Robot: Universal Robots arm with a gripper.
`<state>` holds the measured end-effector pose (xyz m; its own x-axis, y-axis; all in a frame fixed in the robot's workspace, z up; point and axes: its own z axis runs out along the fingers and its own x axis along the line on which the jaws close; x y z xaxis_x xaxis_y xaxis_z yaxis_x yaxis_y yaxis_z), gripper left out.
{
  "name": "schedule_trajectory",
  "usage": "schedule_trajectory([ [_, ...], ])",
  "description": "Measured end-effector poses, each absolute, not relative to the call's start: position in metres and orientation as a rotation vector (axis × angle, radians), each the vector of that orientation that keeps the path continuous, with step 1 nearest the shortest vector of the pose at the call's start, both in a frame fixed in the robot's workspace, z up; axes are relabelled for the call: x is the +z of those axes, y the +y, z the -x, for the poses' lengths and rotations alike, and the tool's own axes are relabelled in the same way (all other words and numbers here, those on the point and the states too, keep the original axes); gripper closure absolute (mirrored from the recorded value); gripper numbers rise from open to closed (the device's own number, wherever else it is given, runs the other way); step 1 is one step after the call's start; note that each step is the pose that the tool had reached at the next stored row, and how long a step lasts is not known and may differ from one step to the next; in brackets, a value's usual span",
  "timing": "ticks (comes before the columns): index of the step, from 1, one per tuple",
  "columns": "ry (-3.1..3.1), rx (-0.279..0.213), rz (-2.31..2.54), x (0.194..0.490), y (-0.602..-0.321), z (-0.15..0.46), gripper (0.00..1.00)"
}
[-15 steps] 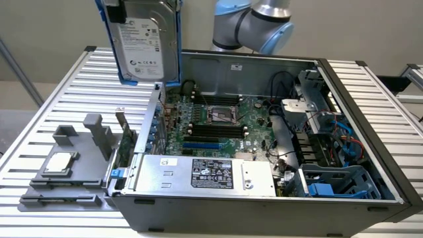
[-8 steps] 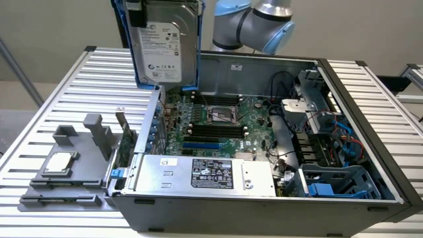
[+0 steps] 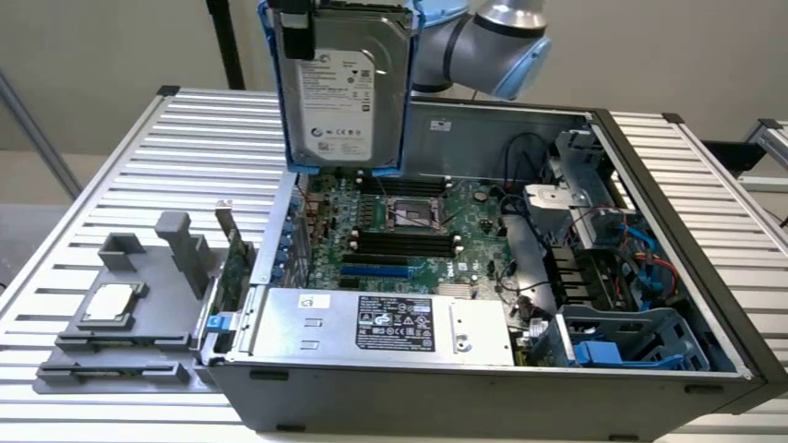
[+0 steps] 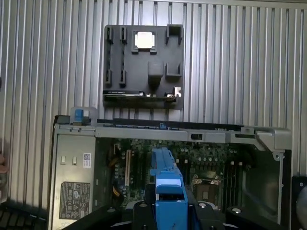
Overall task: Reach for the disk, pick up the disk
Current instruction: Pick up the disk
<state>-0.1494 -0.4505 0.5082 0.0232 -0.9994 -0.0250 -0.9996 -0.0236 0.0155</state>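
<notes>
Tray: a grey tray (image 3: 124,314) lies on the slatted metal table (image 3: 111,185) at the exterior view's left, just beside the computer case; in the wrist view it appears as a dark plate (image 4: 144,67) on the slats.
Chip: a small square silver chip (image 3: 113,300) sits in a recess of the tray (image 4: 144,40).
Case: an open computer case (image 3: 493,388) lies on its side on the table, its motherboard (image 3: 419,231) exposed.
Power supply: a large silver box with a black label (image 3: 394,323) fills the near side of the case.
Disk: the disk (image 3: 345,83) hangs upright in the air above the far left part of the case, clear of everything below, its white label facing the exterior camera; its blue frame edge (image 4: 167,187) shows in the wrist view over the motherboard.
Jaws: the gripper (image 4: 168,211) pinches the disk, with dark jaws on either side of the blue frame.
Arm: the grey and blue robot arm (image 3: 493,46) stands behind the disk.
Drive cage: a blue-grey bay (image 3: 628,341) sits at the case's right end in the exterior view.
</notes>
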Motion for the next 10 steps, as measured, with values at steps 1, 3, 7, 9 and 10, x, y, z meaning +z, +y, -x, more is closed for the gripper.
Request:
schedule_trajectory([
  [1,2.191,0.045,2.243,0.508,-0.452,0.145,0.67],
  [3,2.19,0.045,2.243,0.507,-0.454,0.136,0.67],
  [7,2.191,0.045,2.243,0.506,-0.459,0.118,0.67],
  [9,2.191,0.045,2.243,0.506,-0.461,0.108,0.67],
  [10,2.191,0.045,2.243,0.506,-0.462,0.104,0.67],
])
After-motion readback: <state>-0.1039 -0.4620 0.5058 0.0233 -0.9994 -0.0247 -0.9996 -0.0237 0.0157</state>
